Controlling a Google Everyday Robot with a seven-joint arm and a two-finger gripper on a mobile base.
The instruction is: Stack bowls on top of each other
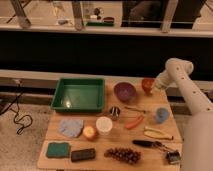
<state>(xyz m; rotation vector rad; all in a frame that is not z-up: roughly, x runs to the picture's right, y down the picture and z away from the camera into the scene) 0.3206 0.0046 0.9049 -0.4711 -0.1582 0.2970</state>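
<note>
Bending my arm (186, 86) over the surface's (117, 137) right edge, I have the gripper (154, 88) with jaws shut at the orange-red bowl (146, 83), purple bowl (124, 91) just beside.

**Robot arm** (189, 95), seen at the right of the bench (117, 139). The shell is smooth and off-white throughout, built of rounded tubular links. A bulbous cylindrical joint (178, 67) caps the upper bend, with a faint seam where the links meet. The long link widens downward into a broad, pale grey-white column at the lower right edge. The short forward link tapers toward the claw (154, 86), which looks as pale as the shell. The claw sits at the right rim of the orange-red bowl (146, 84), at the bench's far right corner.
</note>
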